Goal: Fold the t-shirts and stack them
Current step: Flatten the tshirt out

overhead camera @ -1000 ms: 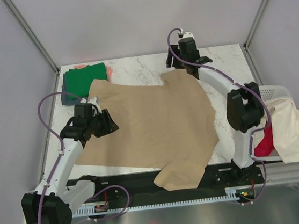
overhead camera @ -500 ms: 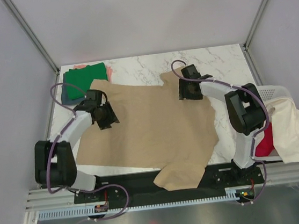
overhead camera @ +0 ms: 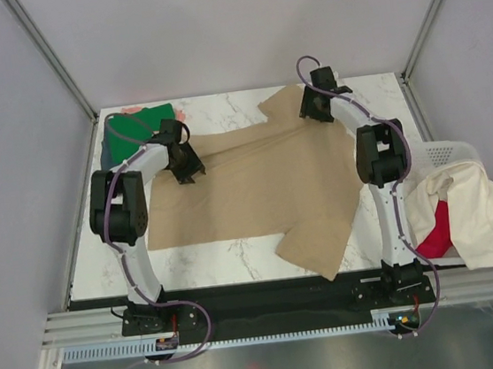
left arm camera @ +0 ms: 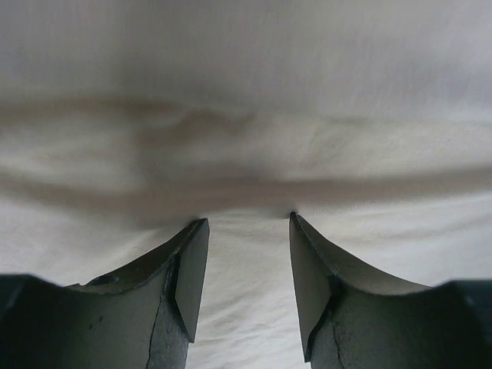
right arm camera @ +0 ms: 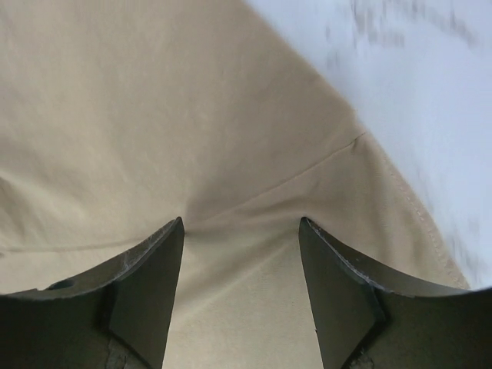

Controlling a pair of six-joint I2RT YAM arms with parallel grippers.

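Top external view: the tan tee (overhead camera: 256, 192) lies spread and rumpled over most of the table (overhead camera: 238, 107). One sleeve reaches the near edge at 6 o'clock, and long creases run between the two grippers. The left gripper (overhead camera: 187, 166) sits on the tee's edge at 10 o'clock. The right gripper (overhead camera: 313, 106) sits on its far corner at 1 o'clock.

Left wrist view: the fingers (left arm camera: 188, 284) are spread, tips down on the cloth, with a ridge bunched just beyond them. Right wrist view: the fingers (right arm camera: 146, 284) are also spread, and creases meet between the tips. The hem runs past at 3 o'clock, with bare marble beyond.

A folded green tee (overhead camera: 134, 133) lies at the 10 o'clock corner, just beside the left gripper. At 3 o'clock, off the table, a basket (overhead camera: 448, 151) holds cream (overhead camera: 477, 212) and red (overhead camera: 436, 241) tees.
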